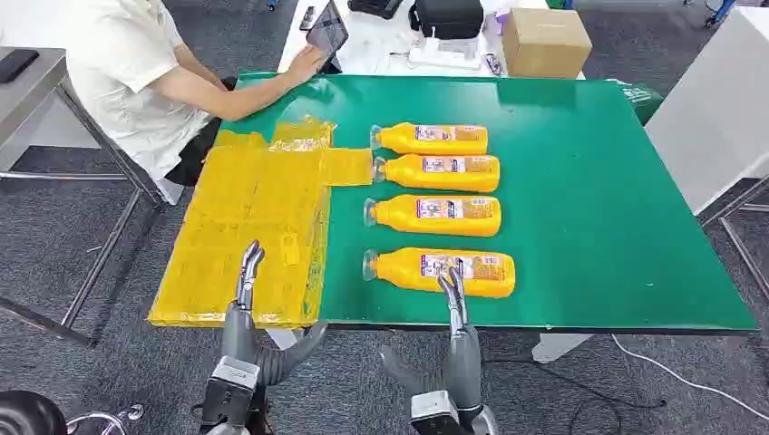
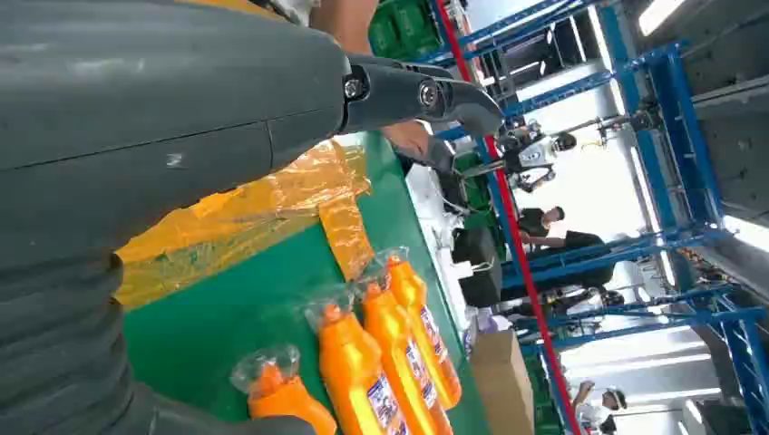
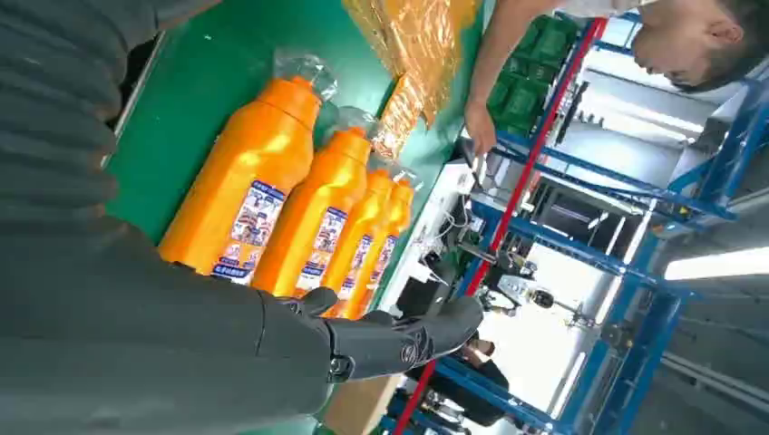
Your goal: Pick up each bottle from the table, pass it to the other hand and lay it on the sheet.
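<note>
Both hands empty, fingers straight: right hand (image 1: 453, 304) over nearest bottle (image 1: 442, 271), so wrap mid-body at label, lift level, left hand (image 1: 247, 281) waits over sheet (image 1: 245, 217).

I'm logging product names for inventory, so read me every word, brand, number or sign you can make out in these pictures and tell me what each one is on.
No text here can be read.
Labels on the four orange bottles: coloured print, too small and blurred in every view.
Cardboard box: no legible marking.
Tablet under the person's hand: screen unreadable.
Yellow sheet: no readable print.
</note>
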Action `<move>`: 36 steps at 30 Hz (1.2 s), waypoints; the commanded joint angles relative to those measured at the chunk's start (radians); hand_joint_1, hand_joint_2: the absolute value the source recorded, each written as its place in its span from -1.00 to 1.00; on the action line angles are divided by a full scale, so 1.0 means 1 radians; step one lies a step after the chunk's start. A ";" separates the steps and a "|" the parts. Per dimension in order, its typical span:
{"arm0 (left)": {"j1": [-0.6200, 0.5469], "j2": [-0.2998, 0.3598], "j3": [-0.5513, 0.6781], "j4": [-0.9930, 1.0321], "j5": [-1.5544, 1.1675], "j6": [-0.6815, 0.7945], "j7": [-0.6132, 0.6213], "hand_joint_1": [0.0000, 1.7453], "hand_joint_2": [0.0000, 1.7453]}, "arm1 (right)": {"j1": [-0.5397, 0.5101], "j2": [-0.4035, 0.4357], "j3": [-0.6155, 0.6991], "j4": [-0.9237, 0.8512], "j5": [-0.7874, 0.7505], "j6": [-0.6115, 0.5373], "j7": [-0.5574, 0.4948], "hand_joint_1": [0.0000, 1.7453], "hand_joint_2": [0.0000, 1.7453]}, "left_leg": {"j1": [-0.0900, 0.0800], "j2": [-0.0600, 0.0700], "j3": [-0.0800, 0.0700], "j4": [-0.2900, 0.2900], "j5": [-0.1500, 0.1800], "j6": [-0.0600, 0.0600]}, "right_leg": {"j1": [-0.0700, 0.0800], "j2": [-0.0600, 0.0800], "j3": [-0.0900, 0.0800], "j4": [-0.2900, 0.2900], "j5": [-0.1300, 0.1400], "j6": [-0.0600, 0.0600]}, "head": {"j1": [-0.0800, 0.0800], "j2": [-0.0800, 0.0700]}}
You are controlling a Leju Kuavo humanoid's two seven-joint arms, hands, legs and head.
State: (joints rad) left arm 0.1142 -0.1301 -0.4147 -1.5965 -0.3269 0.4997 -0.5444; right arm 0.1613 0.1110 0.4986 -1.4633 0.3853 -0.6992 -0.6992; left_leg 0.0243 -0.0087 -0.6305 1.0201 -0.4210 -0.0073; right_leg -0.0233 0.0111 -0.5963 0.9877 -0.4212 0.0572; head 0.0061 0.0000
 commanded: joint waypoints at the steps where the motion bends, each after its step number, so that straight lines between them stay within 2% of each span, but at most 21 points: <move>1: -0.034 0.008 -0.004 0.062 0.000 0.005 0.005 -1.00 1.00 | -0.008 0.004 -0.039 0.030 0.075 0.001 0.001 -1.00 1.00 | 0.000 0.000 0.005 -0.002 -0.001 0.002 | 0.000 -0.002 0.005 -0.002 -0.001 -0.002 | 0.000 0.000; 4: -0.034 0.008 -0.004 0.062 0.000 0.005 0.005 -1.00 1.00 | -0.008 0.004 -0.039 0.030 0.075 0.001 0.001 -1.00 1.00 | 0.000 0.000 0.003 -0.001 0.000 0.001 | 0.000 -0.001 0.003 -0.001 -0.001 -0.002 | 0.000 0.000; 5: -0.034 0.008 -0.004 0.062 0.000 0.005 0.005 -1.00 1.00 | -0.008 0.004 -0.039 0.030 0.075 0.001 0.001 -1.00 1.00 | 0.000 0.000 0.008 -0.002 -0.002 0.003 | 0.001 -0.002 0.009 -0.003 -0.002 -0.004 | 0.000 0.000; 6: -0.034 0.008 -0.004 0.062 0.000 0.005 0.005 -1.00 1.00 | -0.008 0.004 -0.039 0.030 0.075 0.001 0.001 -1.00 1.00 | 0.000 0.000 0.004 -0.001 -0.001 0.002 | 0.001 -0.002 0.004 -0.002 -0.001 -0.002 | 0.000 0.000; 8: -0.034 0.008 -0.004 0.062 0.000 0.005 0.005 -1.00 1.00 | -0.008 0.004 -0.039 0.030 0.075 0.001 0.001 -1.00 1.00 | 0.000 0.000 0.005 -0.002 -0.001 0.002 | 0.001 -0.002 0.005 -0.002 -0.001 -0.003 | 0.000 0.000; 11: -0.043 0.003 0.012 0.071 0.006 -0.001 0.004 -1.00 1.00 | 0.008 0.025 -0.157 0.033 0.228 0.001 0.001 -1.00 1.00 | 0.000 -0.001 0.006 -0.002 -0.001 0.002 | 0.001 -0.003 0.006 -0.002 -0.002 -0.003 | 0.000 0.000; 15: -0.041 -0.001 0.015 0.079 0.020 -0.005 -0.010 -1.00 1.00 | 0.004 -0.003 -0.229 -0.023 0.203 0.001 0.001 -1.00 1.00 | 0.000 -0.001 0.004 -0.002 0.000 0.002 | 0.000 -0.003 0.005 -0.002 -0.001 -0.002 | 0.000 0.000; 18: -0.042 -0.001 0.016 0.085 0.026 -0.005 -0.013 -1.00 1.00 | -0.005 0.020 -0.306 0.029 0.298 0.001 0.010 -1.00 1.00 | 0.000 -0.001 0.008 -0.002 -0.002 0.003 | 0.001 -0.003 0.009 -0.003 -0.002 -0.004 | 0.000 0.000; 19: -0.040 0.001 0.017 0.086 0.026 -0.006 -0.013 -1.00 1.00 | -0.010 0.023 -0.335 0.053 0.386 0.001 0.053 -1.00 1.00 | -0.001 -0.001 0.003 -0.001 0.000 0.002 | 0.000 -0.002 0.004 -0.002 0.000 -0.001 | 0.000 0.000; 20: -0.038 0.003 0.017 0.086 0.026 -0.011 -0.014 -1.00 1.00 | -0.019 0.002 -0.340 0.079 0.451 0.001 0.085 -1.00 1.00 | 0.000 -0.001 0.005 -0.002 -0.001 0.002 | 0.000 -0.002 0.006 -0.002 -0.001 -0.002 | 0.000 0.000; 22: -0.037 0.002 0.020 0.088 0.028 -0.012 -0.015 -1.00 1.00 | -0.030 -0.022 -0.338 0.088 0.466 0.001 0.093 -1.00 1.00 | 0.000 -0.001 0.003 -0.002 0.000 0.001 | 0.000 -0.002 0.004 -0.002 0.000 -0.001 | 0.000 0.000; 24: -0.039 -0.011 0.033 0.098 0.035 -0.007 -0.014 -1.00 1.00 | -0.035 -0.052 -0.338 0.077 0.627 0.001 0.194 -1.00 1.00 | 0.000 0.000 0.005 -0.002 -0.001 0.002 | 0.000 -0.002 0.006 -0.003 -0.001 -0.002 | 0.000 0.000; 25: -0.042 -0.014 0.035 0.103 0.045 -0.016 -0.011 -1.00 1.00 | -0.040 -0.080 -0.323 0.083 0.700 0.001 0.276 -1.00 1.00 | 0.000 0.000 0.005 -0.002 -0.001 0.002 | 0.001 -0.002 0.005 -0.003 0.000 -0.002 | 0.000 0.000; 29: -0.044 -0.016 0.036 0.107 0.045 -0.016 -0.011 -1.00 1.00 | -0.045 -0.090 -0.319 0.087 0.697 0.001 0.284 -1.00 1.00 | -0.001 0.000 0.006 -0.002 -0.001 0.002 | 0.000 -0.001 0.006 -0.003 -0.001 -0.002 | 0.000 0.000; 32: -0.045 -0.019 0.035 0.109 0.051 -0.029 -0.012 -1.00 1.00 | -0.083 -0.160 -0.260 0.139 0.817 0.001 0.442 -1.00 1.00 | 0.000 0.000 0.006 -0.002 -0.001 0.002 | 0.001 -0.001 0.006 -0.003 0.000 -0.002 | 0.000 0.000; 34: -0.051 -0.023 0.032 0.116 0.053 -0.035 -0.013 -1.00 1.00 | -0.120 -0.178 -0.251 0.175 0.833 0.003 0.470 -1.00 1.00 | 0.000 0.002 0.004 -0.001 0.000 0.002 | 0.000 0.001 0.004 -0.002 0.000 -0.001 | 0.000 0.000; 35: -0.057 -0.026 0.030 0.122 0.055 -0.038 -0.014 -1.00 1.00 | -0.150 -0.188 -0.234 0.208 0.840 0.002 0.488 -1.00 1.00 | 0.000 0.003 0.009 -0.003 -0.002 0.003 | 0.001 0.000 0.009 -0.004 0.000 -0.003 | 0.000 0.000; 36: -0.062 -0.029 0.028 0.128 0.057 -0.041 -0.016 -1.00 1.00 | -0.170 -0.191 -0.230 0.230 0.842 0.013 0.503 -1.00 1.00 | 0.000 0.002 0.004 -0.002 0.000 0.002 | 0.001 0.000 0.005 -0.003 0.001 -0.002 | 0.000 0.000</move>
State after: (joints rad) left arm 0.0958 -0.1408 -0.4032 -1.5473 -0.2808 0.4761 -0.5604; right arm 0.1298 0.0244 0.2106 -1.4221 1.1812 -0.7012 -0.2848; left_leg 0.0241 -0.0088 -0.6306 1.0202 -0.4211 -0.0072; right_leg -0.0234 0.0112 -0.5959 0.9876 -0.4210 0.0575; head 0.0061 0.0000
